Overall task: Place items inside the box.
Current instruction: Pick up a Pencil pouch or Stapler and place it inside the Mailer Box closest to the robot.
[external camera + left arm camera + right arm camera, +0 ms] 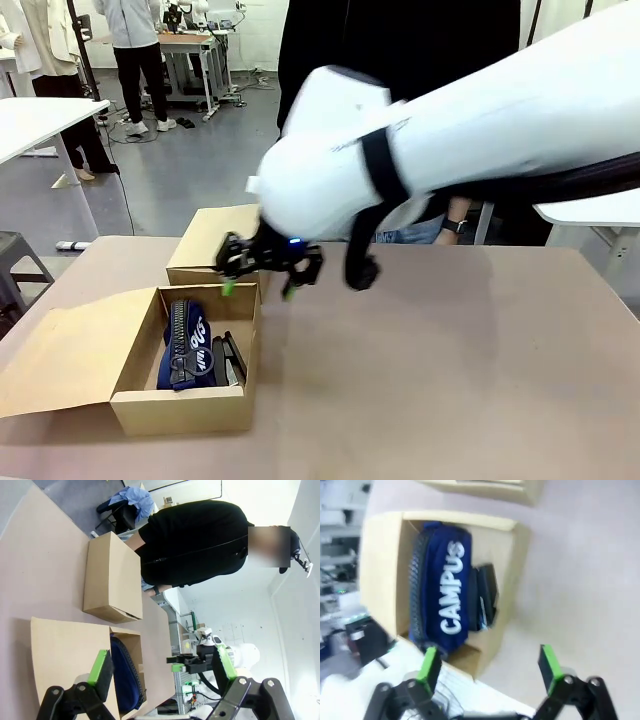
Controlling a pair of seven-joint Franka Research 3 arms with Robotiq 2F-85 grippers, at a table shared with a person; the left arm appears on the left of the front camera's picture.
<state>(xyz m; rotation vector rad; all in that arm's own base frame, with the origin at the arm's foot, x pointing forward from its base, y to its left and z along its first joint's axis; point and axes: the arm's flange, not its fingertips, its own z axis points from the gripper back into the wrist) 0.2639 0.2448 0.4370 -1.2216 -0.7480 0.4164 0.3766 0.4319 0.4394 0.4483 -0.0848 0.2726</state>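
Navy zip pouch (186,345) with white "CAMPUS" lettering lies inside the open cardboard box (137,408) at lower left of the front view, zipper along its left edge. Black stapler (231,358) sits beside it, wedged between the pouch and the box's right wall. Box flap (62,350) is folded out flat to the left.

Right gripper (258,287) hangs just above the box's upper right corner, at frame centre-left, green pads pointing down, jaws spread wide, nothing between them. White right arm (470,120) crosses the upper right of the frame. Right wrist view: pouch (446,587) and stapler (487,592) lie in the box at upper centre, above and left of the open fingers (431,663).

Second, closed cardboard box (215,240) stands just behind the open one, partly hidden by the gripper.

Left gripper (162,667) in left wrist view: jaws wide apart, empty; the pouch (125,672) shows between the fingers, farther off. Person in black (195,540) stands at the table's far side.
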